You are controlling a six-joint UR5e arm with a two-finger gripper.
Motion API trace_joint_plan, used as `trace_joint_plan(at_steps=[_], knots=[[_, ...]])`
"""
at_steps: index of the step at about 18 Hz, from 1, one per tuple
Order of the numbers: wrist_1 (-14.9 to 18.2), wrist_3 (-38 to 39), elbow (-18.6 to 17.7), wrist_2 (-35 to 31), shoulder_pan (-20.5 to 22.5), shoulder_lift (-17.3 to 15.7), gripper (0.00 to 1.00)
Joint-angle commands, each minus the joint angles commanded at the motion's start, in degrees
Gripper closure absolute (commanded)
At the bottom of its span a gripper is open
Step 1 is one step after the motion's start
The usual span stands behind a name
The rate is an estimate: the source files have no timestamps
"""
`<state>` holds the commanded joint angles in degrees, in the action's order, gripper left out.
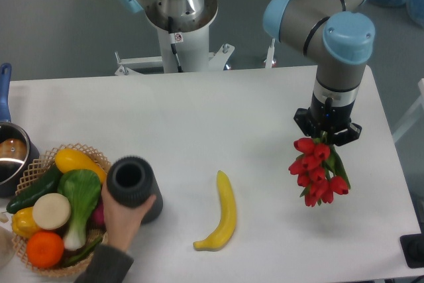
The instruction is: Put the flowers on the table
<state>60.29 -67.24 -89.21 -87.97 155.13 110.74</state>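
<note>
A bunch of red tulips (pixel 317 171) with green leaves hangs from my gripper (pixel 326 138) over the right side of the white table (pixel 199 117). The gripper points straight down and is shut on the stems. The blooms hang toward the camera below the fingers. I cannot tell whether the flowers touch the table. The fingertips are hidden by the flowers and the gripper body.
A yellow banana (pixel 224 213) lies at front centre. A person's hand (pixel 122 213) holds a dark grey cylinder cup (pixel 132 187) at front left. A wicker basket (pixel 40 164) of vegetables and fruit stands at the left edge, with a pot (pixel 10 154) behind it.
</note>
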Motion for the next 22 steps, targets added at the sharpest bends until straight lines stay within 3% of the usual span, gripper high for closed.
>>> trace_joint_plan(at_steps=[5,10,12,15,19,22], knots=[[-0.35,-0.09,-0.88,-1.41,-0.79,0.35,0.97],[-0.62,0.26,-1.58,-1.59,-1.67,3.08,0.93],[-0.7,0.26,-2.28,-1.59,-1.76,3.34,0.74],[-2.8,0.26,-2.99,-1.5,-1.76,3.43,0.0],[-7.55,0.18,-5.71,-1.5,-1.76,2.99,0.0],[-7.82,0.26,-6.07,-1.85,-1.23,2.03,0.0]])
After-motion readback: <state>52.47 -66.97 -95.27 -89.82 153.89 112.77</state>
